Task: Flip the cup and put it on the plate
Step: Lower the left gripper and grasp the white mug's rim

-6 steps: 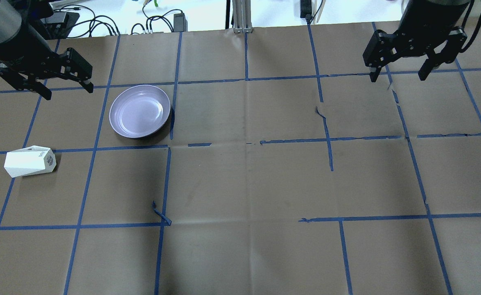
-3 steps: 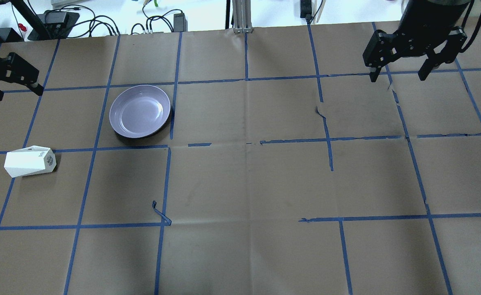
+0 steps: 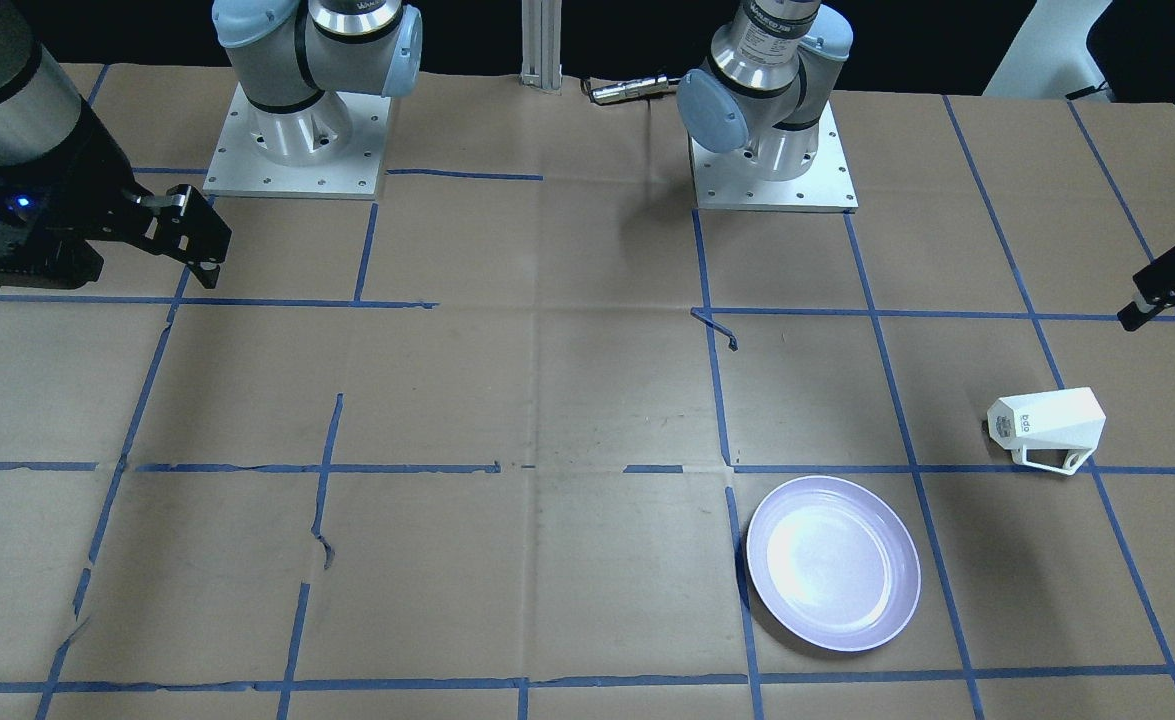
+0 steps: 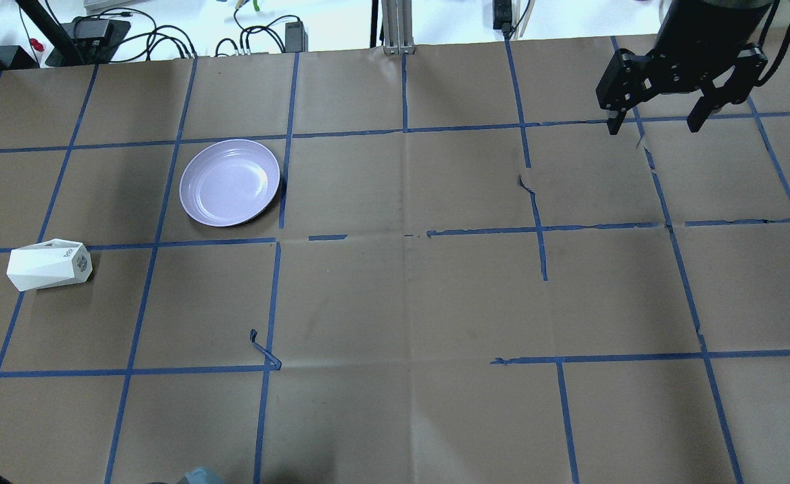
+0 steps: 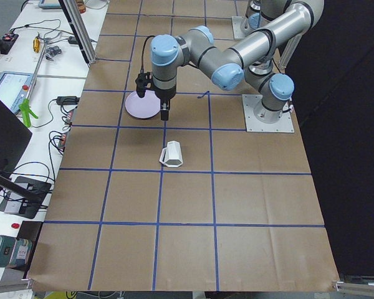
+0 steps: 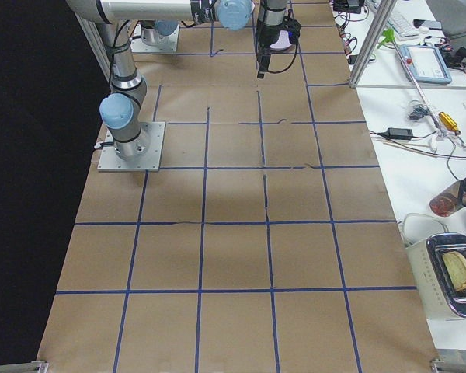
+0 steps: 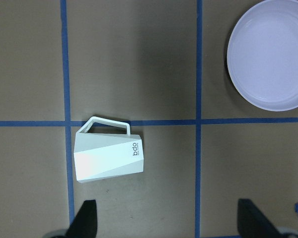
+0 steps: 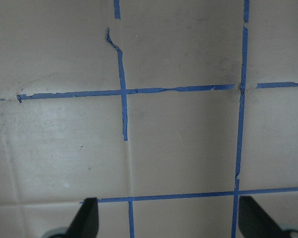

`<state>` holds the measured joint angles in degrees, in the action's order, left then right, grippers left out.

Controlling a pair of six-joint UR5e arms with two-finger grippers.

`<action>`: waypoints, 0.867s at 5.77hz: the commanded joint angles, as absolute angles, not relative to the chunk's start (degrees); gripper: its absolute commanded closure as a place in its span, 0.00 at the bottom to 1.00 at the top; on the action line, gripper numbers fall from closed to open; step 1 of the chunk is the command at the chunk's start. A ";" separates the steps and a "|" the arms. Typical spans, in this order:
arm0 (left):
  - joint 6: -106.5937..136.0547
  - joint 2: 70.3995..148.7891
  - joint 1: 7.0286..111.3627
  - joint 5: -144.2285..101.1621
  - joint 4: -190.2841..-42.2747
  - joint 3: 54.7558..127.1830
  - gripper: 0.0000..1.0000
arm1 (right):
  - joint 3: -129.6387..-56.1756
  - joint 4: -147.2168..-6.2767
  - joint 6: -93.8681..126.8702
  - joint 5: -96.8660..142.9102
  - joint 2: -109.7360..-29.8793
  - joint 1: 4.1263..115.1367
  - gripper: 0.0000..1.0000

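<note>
Now you're at the approach: the cup lies sideways on the bench, apart from the plate, so lower your left tool, spread wide like the right tool, around it.

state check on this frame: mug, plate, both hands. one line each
White faceted mug: lying on its side on the brown paper, handle out sideways, not gripped, not on the plate.
Round pale lavender plate: right side up, empty.
Left hand: open, empty, above the paper close to the mug.
Right hand: open, empty, far from both mug and plate.
</note>
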<state>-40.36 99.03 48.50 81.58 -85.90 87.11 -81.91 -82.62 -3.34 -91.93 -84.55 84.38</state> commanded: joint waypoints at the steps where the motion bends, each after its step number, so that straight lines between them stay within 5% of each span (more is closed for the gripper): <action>1: -44.36 102.11 42.56 75.17 -85.87 87.10 0.01 | -81.91 -82.62 -3.34 -91.93 -84.55 84.38 0.00; 5: -49.21 111.42 35.08 60.69 -96.82 80.87 0.01 | -81.91 -82.62 -3.34 -91.93 -84.55 84.38 0.00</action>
